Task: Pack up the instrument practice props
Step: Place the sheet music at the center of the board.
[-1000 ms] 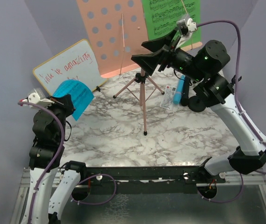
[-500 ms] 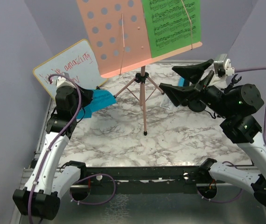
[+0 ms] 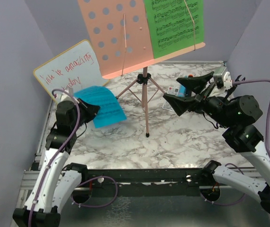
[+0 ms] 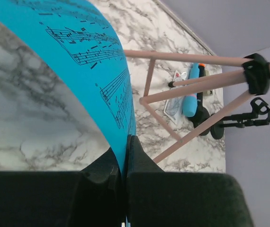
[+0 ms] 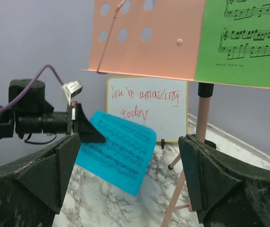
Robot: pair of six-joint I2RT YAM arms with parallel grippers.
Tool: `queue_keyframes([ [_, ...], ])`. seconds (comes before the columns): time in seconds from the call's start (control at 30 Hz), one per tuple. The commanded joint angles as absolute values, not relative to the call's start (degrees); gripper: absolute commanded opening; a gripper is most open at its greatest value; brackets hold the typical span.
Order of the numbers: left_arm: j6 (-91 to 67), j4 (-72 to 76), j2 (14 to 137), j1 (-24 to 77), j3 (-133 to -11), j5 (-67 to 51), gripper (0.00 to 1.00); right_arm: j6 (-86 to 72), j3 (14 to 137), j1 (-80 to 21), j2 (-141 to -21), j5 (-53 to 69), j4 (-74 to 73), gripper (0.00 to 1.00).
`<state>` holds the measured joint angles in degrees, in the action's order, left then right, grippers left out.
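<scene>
My left gripper point(image 3: 90, 108) is shut on the edge of the blue music sheet point(image 3: 105, 107), which curls above the marble table point(image 3: 125, 137); the wrist view shows the sheet point(image 4: 78, 56) pinched between the jaws point(image 4: 125, 144). The pink tripod music holder point(image 3: 121, 38) stands mid-table with the green sheet point(image 3: 175, 23) on its tray. My right gripper point(image 3: 184, 93) hangs open and empty to the right of the tripod pole point(image 3: 146, 104), facing the blue sheet point(image 5: 118, 149). A blue microphone point(image 4: 190, 101), a black one point(image 4: 201, 92) and round-based mic holders point(image 4: 206, 127) lie beyond the tripod.
A yellow-framed whiteboard point(image 3: 71, 68) with red writing leans at the back left, behind the blue sheet. A small white card point(image 4: 174, 103) lies beside the microphones. Purple walls close in the table on three sides. The tripod legs point(image 4: 173, 92) spread across the table's middle.
My right arm came down from the green sheet on the tray to the right of the tripod, and its jaws widened. My left arm swung the blue sheet rightwards, towards the middle.
</scene>
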<state>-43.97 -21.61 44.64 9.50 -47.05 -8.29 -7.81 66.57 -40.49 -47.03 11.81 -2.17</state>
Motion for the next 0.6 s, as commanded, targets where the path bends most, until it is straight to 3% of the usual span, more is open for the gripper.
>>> queue_keyframes([
  [0.0,-53.49,-26.71,34.28,9.49,-37.29,1.60,0.00,-7.12,65.71,-40.30,-46.75,12.27,-0.88,0.94],
  [0.33,-77.44,-35.32,14.78,9.49,-22.50,17.46,0.00,-7.53,65.44,-40.31,-45.92,12.68,-1.22,0.94],
  [0.57,-86.79,-39.52,9.49,9.49,-16.32,23.14,0.00,-7.13,65.26,-40.32,-44.55,11.89,-1.97,0.94],
])
